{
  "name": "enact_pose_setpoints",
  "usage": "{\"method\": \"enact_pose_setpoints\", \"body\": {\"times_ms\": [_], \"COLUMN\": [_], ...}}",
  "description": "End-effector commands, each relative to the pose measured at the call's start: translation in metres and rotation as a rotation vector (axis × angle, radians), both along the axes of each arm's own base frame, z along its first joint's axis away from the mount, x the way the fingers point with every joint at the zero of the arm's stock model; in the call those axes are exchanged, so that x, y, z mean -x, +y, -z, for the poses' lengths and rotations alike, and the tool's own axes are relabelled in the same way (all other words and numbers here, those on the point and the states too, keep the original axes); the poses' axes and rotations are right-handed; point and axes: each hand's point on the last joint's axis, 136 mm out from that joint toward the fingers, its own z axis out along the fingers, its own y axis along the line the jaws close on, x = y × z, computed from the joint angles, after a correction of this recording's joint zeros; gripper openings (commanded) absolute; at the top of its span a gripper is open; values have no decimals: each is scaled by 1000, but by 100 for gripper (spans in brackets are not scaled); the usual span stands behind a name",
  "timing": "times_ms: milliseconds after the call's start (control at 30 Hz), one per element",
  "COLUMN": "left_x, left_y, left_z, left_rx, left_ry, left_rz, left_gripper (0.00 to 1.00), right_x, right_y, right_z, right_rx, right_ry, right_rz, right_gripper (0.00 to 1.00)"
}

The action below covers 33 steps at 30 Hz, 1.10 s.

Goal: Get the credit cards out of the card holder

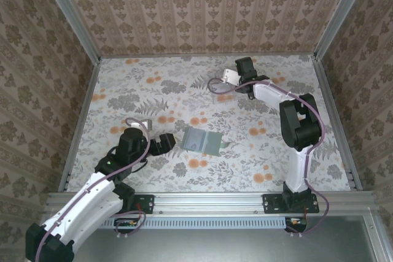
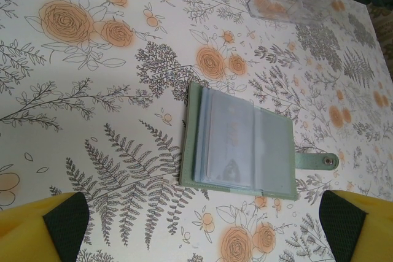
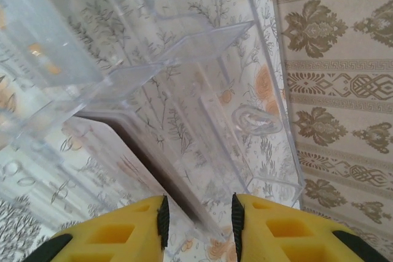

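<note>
The left tool (image 1: pixel 163 143) is spread wide near the card holder (image 2: pixel 239 145), and the right tool (image 3: pixel 198 216) is part open over the clear tray (image 3: pixel 202 47). Unpinned, the holder could be dragged along the surface (image 2: pixel 73 121).

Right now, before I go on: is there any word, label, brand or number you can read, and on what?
No text can be read.
On the card holder: faint marks under the clear sleeves, too blurred to read.
On its snap tab: no lettering seen.
On the tray: clear plastic, no label seen.
On the tablecloth and walls: patterns only.
</note>
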Motion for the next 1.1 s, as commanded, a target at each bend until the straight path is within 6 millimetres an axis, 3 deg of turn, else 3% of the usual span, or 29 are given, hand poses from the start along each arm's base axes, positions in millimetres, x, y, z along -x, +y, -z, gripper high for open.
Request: {"method": "enact_pose_setpoints", "body": {"times_ms": [0, 267, 500, 600, 733, 900, 933, 1067], "left_x": [0, -1, -2, -4, -9, -18, -19, -26], "left_y": [-1, -2, -2, -5, -13, -28, -31, -47], "left_z": [-3, -3, -3, 0, 5, 13, 16, 26], "left_rx": [25, 26, 24, 18, 10, 10, 11, 11], "left_ry": [2, 4, 0, 10, 37, 86, 98, 141], "left_rz": [-2, -2, -1, 9, 34, 73, 83, 122], "left_gripper": [100, 100, 100, 100, 100, 94, 91, 84], "right_x": [-6, 1, 31, 59, 109, 169, 182, 225], "right_y": [-4, -2, -8, -12, 3, 34, 42, 78], "right_z": [4, -16, -60, -78, -80, -51, -54, -20], "right_rx": [-35, -151, -363, -534, -774, -1012, -1053, -1138], "right_ry": [5, -26, -129, -170, -111, 85, 95, 220], "right_rz": [73, 119, 309, 462, 599, 714, 701, 693], "right_gripper": [34, 36, 38, 38, 39, 36, 34, 32]}}
